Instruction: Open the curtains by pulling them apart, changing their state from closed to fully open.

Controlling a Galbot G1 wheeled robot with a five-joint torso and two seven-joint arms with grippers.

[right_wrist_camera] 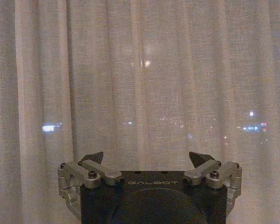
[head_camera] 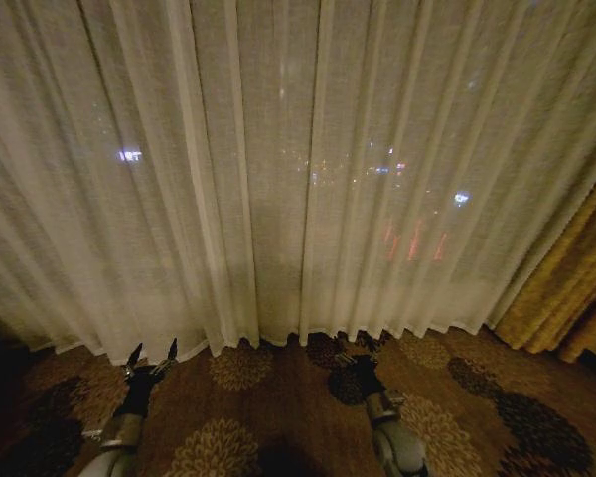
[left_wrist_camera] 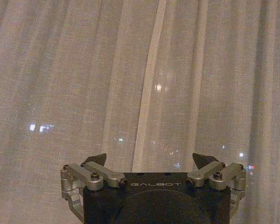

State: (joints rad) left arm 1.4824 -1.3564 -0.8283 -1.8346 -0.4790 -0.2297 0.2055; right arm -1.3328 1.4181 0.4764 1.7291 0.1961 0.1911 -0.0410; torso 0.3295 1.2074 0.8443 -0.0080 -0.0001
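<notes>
Well above the patterned carpet (head_camera: 278,407), the left gripper (head_camera: 152,350) and right gripper (head_camera: 356,348) both stand wide, holding nothing, pointed at the curtains (head_camera: 278,179) just ahead without touching them. The sheer panels hang closed to the floor, city lights glowing through. The head view adds a golden drape (head_camera: 566,288) at the right edge.

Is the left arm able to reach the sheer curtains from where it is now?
Probably yes. The left tool is open, well above the carpet, pointing at the curtains, with nothing between them. The curtains hang closed, apart from the tool. The right tool sits likewise.
</notes>
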